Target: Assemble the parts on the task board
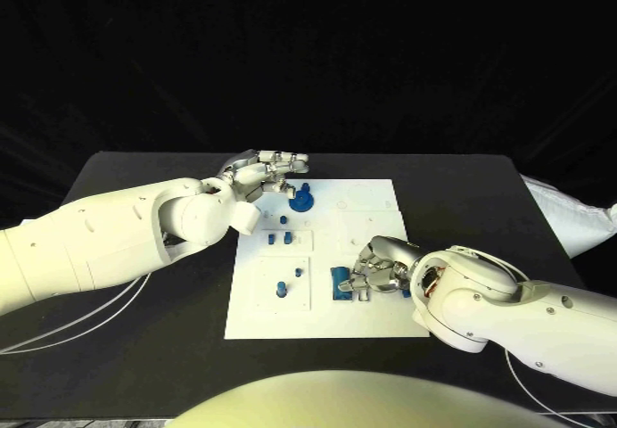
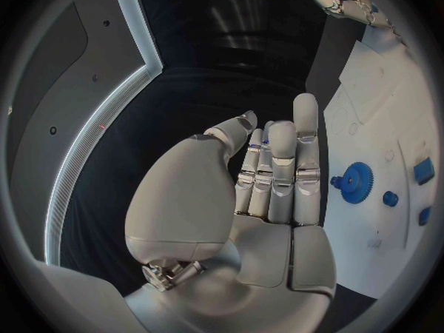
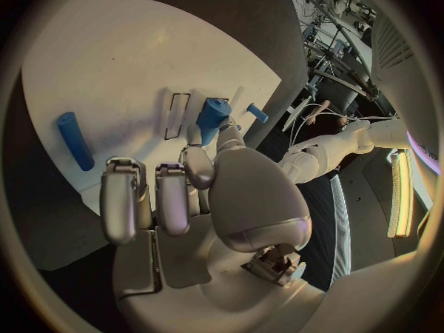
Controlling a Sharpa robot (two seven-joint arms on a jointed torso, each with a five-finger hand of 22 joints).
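Right hand [image 1: 374,270] over the near right part of the task board [image 1: 373,198], fingers curled down at the blue parts there — a blue block [image 1: 341,283] just beside the fingertips, touching or not cannot tell. In right wrist view fingers [image 3: 120,200] bent forward, a blue part seen between thumb and index fingertips; a blue cylinder [image 3: 75,140] lying flat on the board well apart, a stubby blue peg [image 3: 212,118] just past the thumb. Grip on anything: cannot tell.

Left hand [image 1: 264,176] at the far left corner of the board, fingers straight and close together in left wrist view [image 2: 277,174], holding nothing seen. Blue gear [image 1: 301,197] just beside it, seated on the board; same gear [image 2: 356,182] plain in left wrist view.

Further out: small blue pegs [image 1: 281,239] in the left middle recesses, another blue peg [image 1: 282,288] standing near the near left corner.

Handling, as judgement: parts look like small rigid plastic — light, stiff, smooth, likely slippery against metal fingertips. Best taken across the sides, thumb against a finger; cylinder at its middle so it stays level; gear by its rim, not the teeth faces. Not fragile, but easily knocked or rolled.

Surface: flat white plate with shallow recesses, on a matte black table [image 1: 128,178]. Room tight around the right hand, with parts crowded close.
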